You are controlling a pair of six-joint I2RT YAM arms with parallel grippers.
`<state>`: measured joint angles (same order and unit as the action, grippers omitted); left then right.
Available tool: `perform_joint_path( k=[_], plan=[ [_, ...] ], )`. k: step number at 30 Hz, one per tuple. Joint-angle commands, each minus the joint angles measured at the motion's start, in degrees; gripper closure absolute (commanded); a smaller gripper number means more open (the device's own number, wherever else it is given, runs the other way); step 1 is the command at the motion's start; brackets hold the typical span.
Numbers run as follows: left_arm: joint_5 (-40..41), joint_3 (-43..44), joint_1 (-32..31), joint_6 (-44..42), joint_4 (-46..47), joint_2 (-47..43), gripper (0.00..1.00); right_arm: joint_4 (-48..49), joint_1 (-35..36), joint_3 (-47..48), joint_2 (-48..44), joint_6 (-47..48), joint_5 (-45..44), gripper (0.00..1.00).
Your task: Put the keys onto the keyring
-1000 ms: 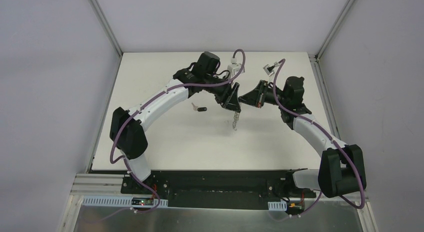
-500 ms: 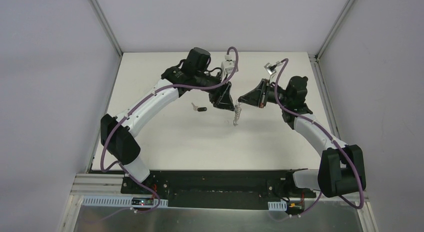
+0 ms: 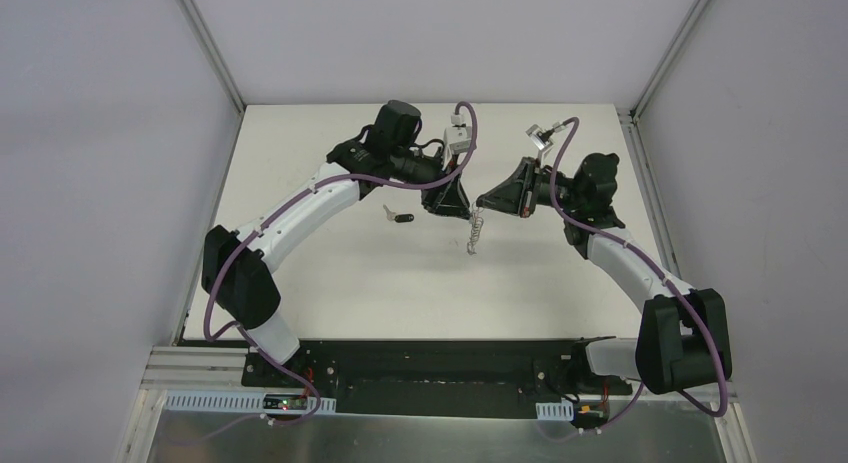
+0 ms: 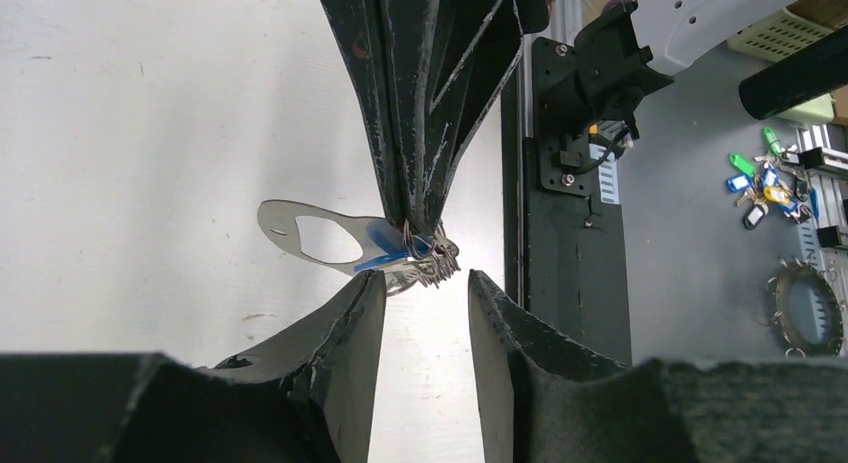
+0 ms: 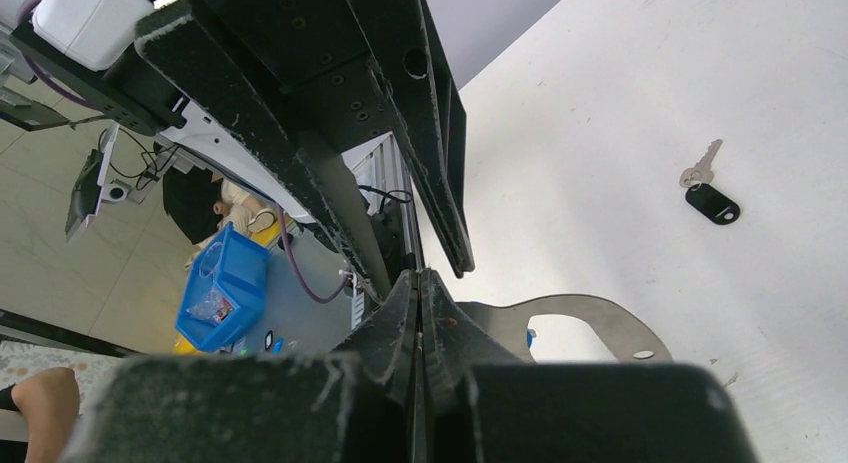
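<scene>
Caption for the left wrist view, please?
Shut right gripper holds the keyring, blue tag at its tip, just ahead of the left gripper's parted fingers.

No text, label or number is legible in any view.

White tabletop [image 3: 330, 273] bounded by pale walls [image 3: 100, 183], black base plate [image 3: 440, 361] along near edge. Beyond table edge, on grey surface: heap of coloured key tags [image 4: 765, 183], green basket [image 4: 785, 38] further off. Blue bin [image 5: 222, 288] visible below table level in right wrist view.
</scene>
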<state>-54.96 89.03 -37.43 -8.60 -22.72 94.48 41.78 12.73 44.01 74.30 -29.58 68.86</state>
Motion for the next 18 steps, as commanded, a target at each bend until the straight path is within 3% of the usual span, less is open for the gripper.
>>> perform_joint_path(
  k=[1, 12, 18],
  plan=[
    [-1.77, -1.17, -0.1, 0.27, 5.58, -1.18, 0.65, 4.28, 0.62, -0.14, -1.4, -0.55, 2.02, 1.0],
    [-1.49, -1.86, -0.17, -0.02, 5.76, -0.61, 0.79, 4.29, 1.03, 0.03, -1.28, -0.56, 2.0, 1.0],
    [-0.92, -3.69, -1.08, -0.33, 6.59, -0.79, 0.81, 4.23, 1.34, -0.06, -1.16, -0.9, 1.01, 1.0]
  ],
)
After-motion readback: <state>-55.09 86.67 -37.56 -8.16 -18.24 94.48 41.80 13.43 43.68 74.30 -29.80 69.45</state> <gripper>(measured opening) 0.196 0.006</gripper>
